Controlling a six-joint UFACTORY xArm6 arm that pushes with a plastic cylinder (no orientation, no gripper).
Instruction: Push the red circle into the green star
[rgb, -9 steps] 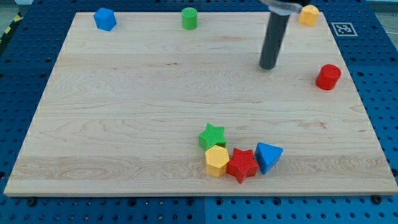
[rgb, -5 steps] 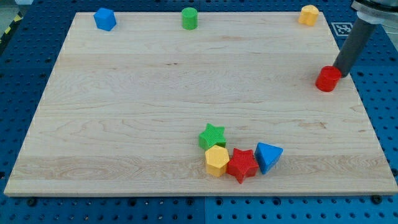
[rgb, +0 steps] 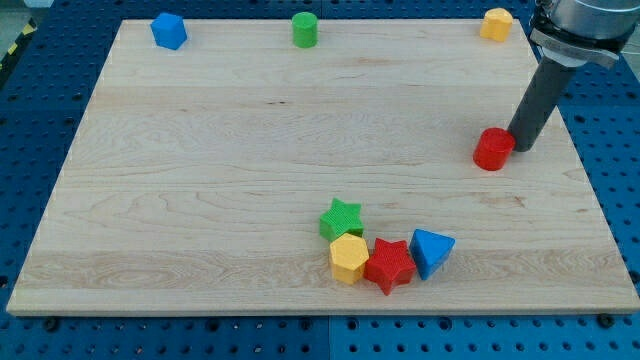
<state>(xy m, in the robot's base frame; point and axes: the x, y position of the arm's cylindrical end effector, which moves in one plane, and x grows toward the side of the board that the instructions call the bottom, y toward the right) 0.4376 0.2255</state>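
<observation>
Reaching in from the view's upper right, the arm's dark rod slants down to the table, and my tip touches the upper-right side of the red circle; there is no claw on this rod, so nothing is held. The red circle sits at the table's right side, well apart from the green star, which lies near the bottom edge just beside a yellow hexagon, a red star and a blue triangle
</observation>
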